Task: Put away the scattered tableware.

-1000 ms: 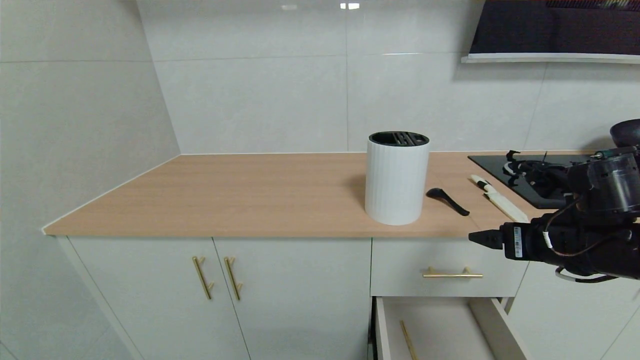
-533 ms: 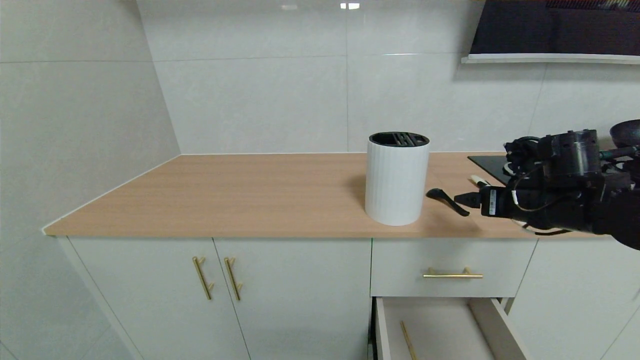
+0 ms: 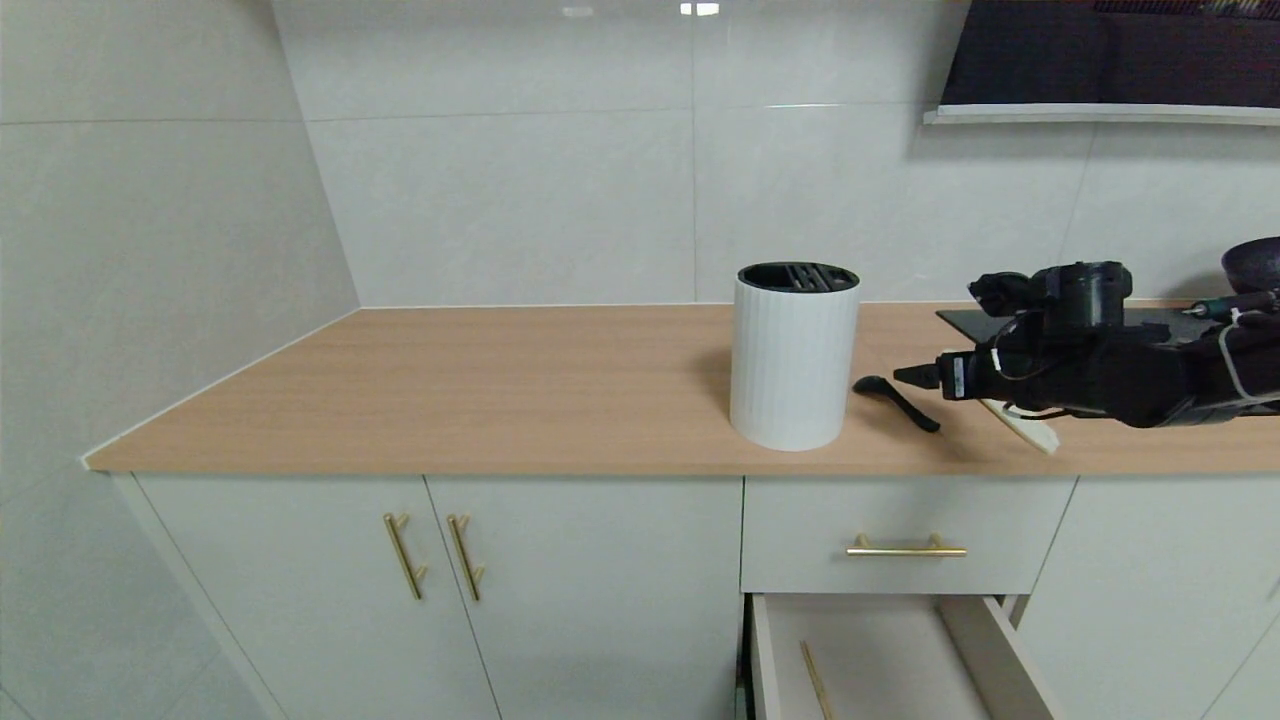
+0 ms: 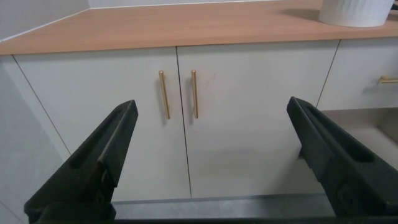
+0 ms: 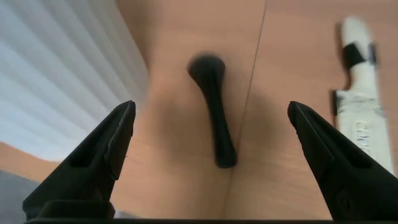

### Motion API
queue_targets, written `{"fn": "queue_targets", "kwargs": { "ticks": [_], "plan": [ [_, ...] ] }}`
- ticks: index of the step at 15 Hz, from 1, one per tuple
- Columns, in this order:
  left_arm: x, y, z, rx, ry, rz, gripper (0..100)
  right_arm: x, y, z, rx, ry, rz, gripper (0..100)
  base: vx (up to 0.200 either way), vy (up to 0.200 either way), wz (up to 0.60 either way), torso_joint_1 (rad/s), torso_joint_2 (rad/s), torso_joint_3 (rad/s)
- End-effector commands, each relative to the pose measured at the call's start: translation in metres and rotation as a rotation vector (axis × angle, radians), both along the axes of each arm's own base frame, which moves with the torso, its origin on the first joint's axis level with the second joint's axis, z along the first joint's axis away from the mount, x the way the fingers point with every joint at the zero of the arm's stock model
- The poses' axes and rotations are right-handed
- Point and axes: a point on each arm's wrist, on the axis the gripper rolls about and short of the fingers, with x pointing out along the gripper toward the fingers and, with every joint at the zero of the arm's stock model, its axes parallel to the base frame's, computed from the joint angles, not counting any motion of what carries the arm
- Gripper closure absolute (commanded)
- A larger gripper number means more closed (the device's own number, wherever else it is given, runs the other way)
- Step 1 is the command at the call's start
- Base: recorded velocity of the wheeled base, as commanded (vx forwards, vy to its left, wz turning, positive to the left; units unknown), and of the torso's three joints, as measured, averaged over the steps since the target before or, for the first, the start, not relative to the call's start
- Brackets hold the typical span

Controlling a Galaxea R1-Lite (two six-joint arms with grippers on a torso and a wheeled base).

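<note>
1. A white ribbed knife block [image 3: 794, 360] with a black slotted top stands on the bench [image 3: 500, 390].
2. Below, the open drawer [image 3: 880, 655] holds a thin yellowish stick [image 3: 815, 682].
3. The black spoon [image 3: 895, 401] lies just right of the block, with the white knife [image 3: 1035, 437] beyond.
4. The right tool [image 5: 208, 124] hangs over the spoon, jaws wide apart. The left tool [image 4: 211, 155] is also spread.
5. A second ago the right tool sat lower, before the bench edge.

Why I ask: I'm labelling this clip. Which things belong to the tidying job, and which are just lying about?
Job: black spoon, white knife, white holder, open drawer, right gripper.
Lying about: cooktop, range hood, cabinet doors.
</note>
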Motion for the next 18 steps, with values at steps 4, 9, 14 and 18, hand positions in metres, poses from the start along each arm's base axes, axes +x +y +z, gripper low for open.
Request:
{"fn": "queue_targets", "kwargs": {
  "ticks": [4,9,14,18],
  "plan": [
    [0.0,0.0,0.0,0.001,0.001,0.0,0,0.011,-0.006,-0.049,-0.079,0.066,0.093,0,0.0,0.0,0.0,0.0,0.0,0.0],
    [0.0,0.0,0.0,0.0,0.001,-0.001,0,0.016,-0.007,-0.05,-0.09,0.012,0.093,0,0.0,0.0,0.0,0.0,0.0,0.0],
    [0.0,0.0,0.0,0.0,0.001,-0.001,0,0.024,-0.007,-0.064,-0.096,0.028,0.09,0,0.0,0.0,0.0,0.0,0.0,0.0],
    [0.0,0.0,0.0,0.0,0.001,0.0,0,0.026,-0.008,-0.068,-0.096,0.032,0.089,0,0.0,0.0,0.0,0.0,0.0,0.0]
  ]
}}
